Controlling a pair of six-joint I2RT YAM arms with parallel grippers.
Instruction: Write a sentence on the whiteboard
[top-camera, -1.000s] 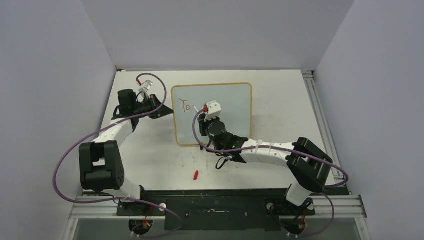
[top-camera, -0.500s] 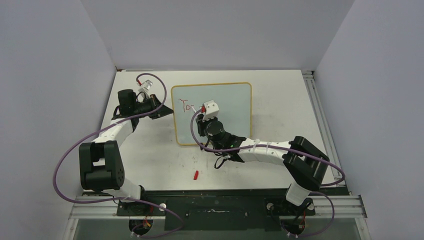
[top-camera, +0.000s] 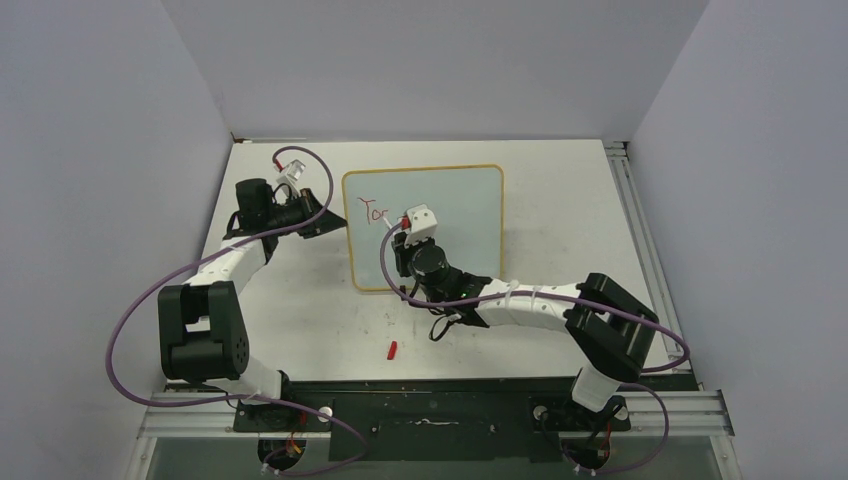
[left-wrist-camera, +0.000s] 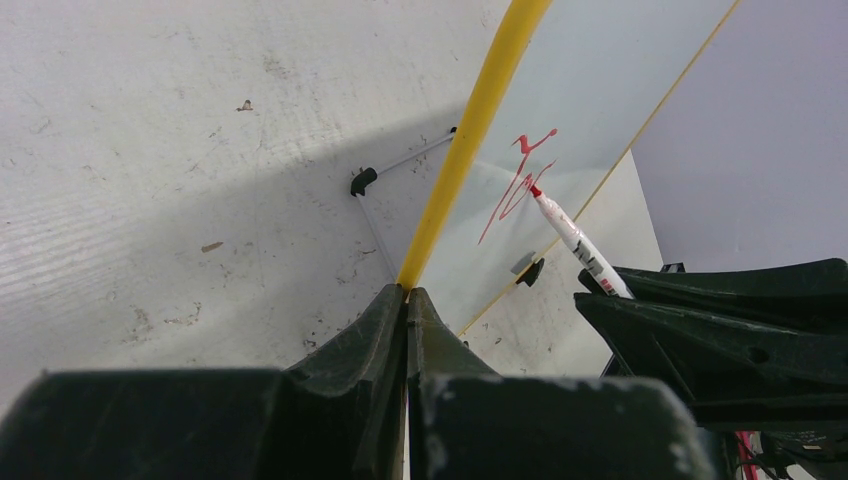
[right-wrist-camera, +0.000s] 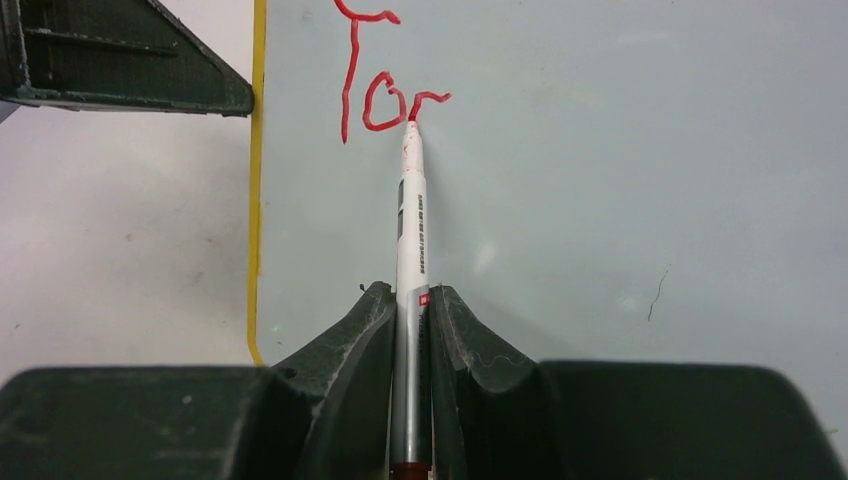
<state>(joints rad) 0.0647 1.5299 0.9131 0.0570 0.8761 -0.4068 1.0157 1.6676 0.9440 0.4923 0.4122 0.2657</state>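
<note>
Top external view is showing one whiteboard (top-camera: 460, 200) sitting on the bench (top-camera: 300, 320), out past the two arms. Over there the left end effector (left-wrist-camera: 407, 300) is pinching tight on the board's yellow left edge. The right end effector (right-wrist-camera: 405, 300) is squeezing one marker (right-wrist-camera: 410, 220), its tip touching the board at the end of the sentence (right-wrist-camera: 385, 95), which is reading three red letters, roughly "Tor". Two black clip feet (left-wrist-camera: 362, 182) are poking out underneath. One small red piece (top-camera: 392, 349) is lying nearer the arm bases, well apart from the board.
</note>
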